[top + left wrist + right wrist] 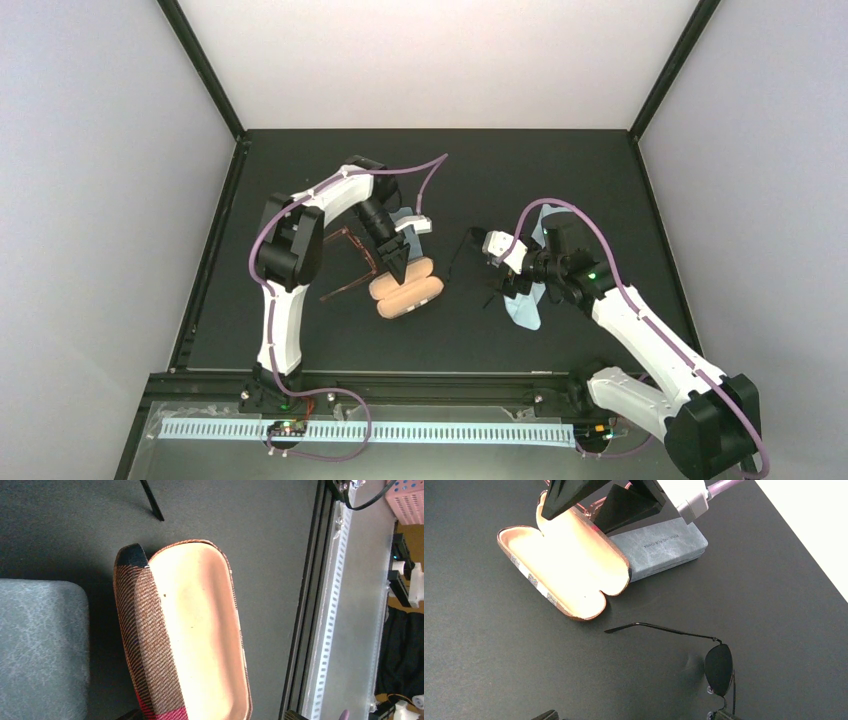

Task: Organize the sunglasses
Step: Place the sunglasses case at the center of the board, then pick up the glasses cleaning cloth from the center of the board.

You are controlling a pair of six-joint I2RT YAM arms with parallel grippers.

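Observation:
The black sunglasses lie unfolded on the dark mat, one thin arm reaching toward the open tan case. My right gripper is open just above them, its right fingertip by the bridge. In the top view it hovers over them. The reddish-brown sunglasses lie unfolded left of the tan case. My left gripper is open, with its fingers either side of the case's raised lid. Its fingertips barely show in the left wrist view.
A shut blue-grey case lies right behind the tan case; it also shows in the left wrist view. Light blue cloths lie under and behind my right gripper. The table's near rail runs close by.

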